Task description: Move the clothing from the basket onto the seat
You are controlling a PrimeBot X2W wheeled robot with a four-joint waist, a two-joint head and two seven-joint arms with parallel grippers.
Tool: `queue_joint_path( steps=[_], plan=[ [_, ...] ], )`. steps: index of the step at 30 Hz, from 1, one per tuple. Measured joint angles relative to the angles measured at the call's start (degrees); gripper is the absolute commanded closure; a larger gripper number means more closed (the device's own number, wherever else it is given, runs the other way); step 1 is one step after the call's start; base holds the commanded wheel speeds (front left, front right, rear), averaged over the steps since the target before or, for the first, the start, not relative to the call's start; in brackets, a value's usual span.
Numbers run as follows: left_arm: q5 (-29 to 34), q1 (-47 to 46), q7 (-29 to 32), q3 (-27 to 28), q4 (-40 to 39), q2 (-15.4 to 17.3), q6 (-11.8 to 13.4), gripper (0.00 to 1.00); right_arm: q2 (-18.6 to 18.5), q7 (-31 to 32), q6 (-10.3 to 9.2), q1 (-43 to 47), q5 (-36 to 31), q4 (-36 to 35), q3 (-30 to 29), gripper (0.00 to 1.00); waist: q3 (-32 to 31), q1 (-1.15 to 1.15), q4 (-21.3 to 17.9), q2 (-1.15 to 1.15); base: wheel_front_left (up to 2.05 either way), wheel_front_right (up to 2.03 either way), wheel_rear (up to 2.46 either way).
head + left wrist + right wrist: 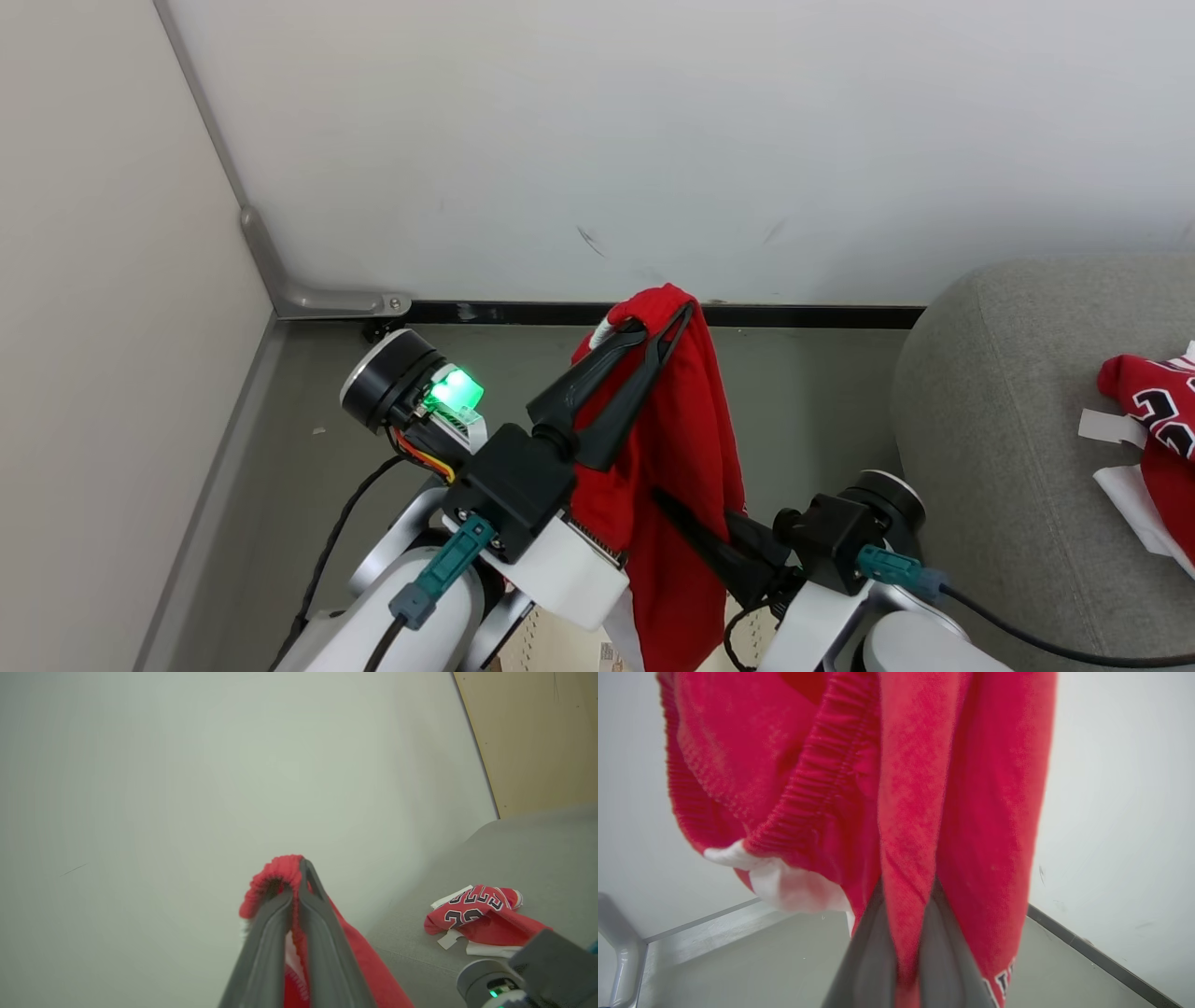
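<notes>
Twice clamps hanging red garment (691,420): with left gripper (665,315) closed around elastic waistband up top, with right gripper (667,504) pinching lower fold; beside, numbered jersey (1148,411) on grey sofa (999,420).

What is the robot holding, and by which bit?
A red garment: the left jaws pinch its elastic waistband at the top, and the right jaws clamp a fold lower down.

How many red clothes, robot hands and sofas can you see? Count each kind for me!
Red clothes: 2, the hanging garment and the jersey on the sofa
Robot hands: 2, the left gripper and the right gripper, both pinching the hanging garment
Sofas: 1
Total: 5
</notes>
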Motion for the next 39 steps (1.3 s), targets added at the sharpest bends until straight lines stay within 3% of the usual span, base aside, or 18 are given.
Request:
queue_joint_path(
  steps=[10, 21, 22, 24, 25, 27, 39],
  plan=[
    [-2.6, 1.91, 1.09, 2.9, 6.31, 1.52, 0.34, 1.0, -1.29, -1.44, 0.0, 0.91, 1.09, 1.11, -0.82, 1.0, 0.06, 0.0, -1.61, 0.0, 0.0, 0.0, 0.0],
    [-6.37, 6.22, 2.1, 4.33, 13.45, 2.12, 0.76, 1.0, -1.71, -2.38, 0.0, 5.1, 6.77, -3.66, -5.89, 1.0, -0.29, 0.01, -4.23, 0.0, 0.0, 0.0, 0.0],
    [-6.37, 6.22, 2.1, 4.33, 13.45, 2.12, 0.76, 0.97, -1.71, -2.38, 0.0, 5.1, 6.77, -3.66, -5.89, 1.0, -0.29, 0.01, -4.23, 0.0, 0.0, 0.0, 0.0],
    [-6.94, 7.04, 2.1, 4.49, 14.16, 2.05, 0.76, 0.53, -1.7, -2.61, 0.0, 5.08, 7.3, -4.78, -7.23, 1.0, -0.35, 0.0, -4.59, 0.0, 0.0, 0.0, 0.0],
    [-7.0, 7.34, 2.1, 4.53, 14.45, 2.03, 0.76, 0.25, -1.68, -2.64, -0.01, 5.08, 7.55, -5.27, -7.98, 1.0, -0.37, 0.0, -4.75, 0.0, 0.0, 0.0, 0.0],
    [-7.86, 7.91, 2.09, 4.8, 14.75, 1.74, 0.74, 0.0, -1.69, -2.7, -0.01, 5.06, 8.16, -5.98, -9.42, 1.0, -0.39, 0.0, -5.02, 0.0, 0.0, 0.0, 0.0],
    [-10.4, 10.96, 0.41, 8.36, 15.66, 1.65, 1.9, 0.0, -4.21, -3.3, -0.01, 5.04, 7.69, -6.78, -19.48, 1.0, 0.34, 0.0, -5.38, 0.0, 0.0, 0.0, 0.0]
  ],
)
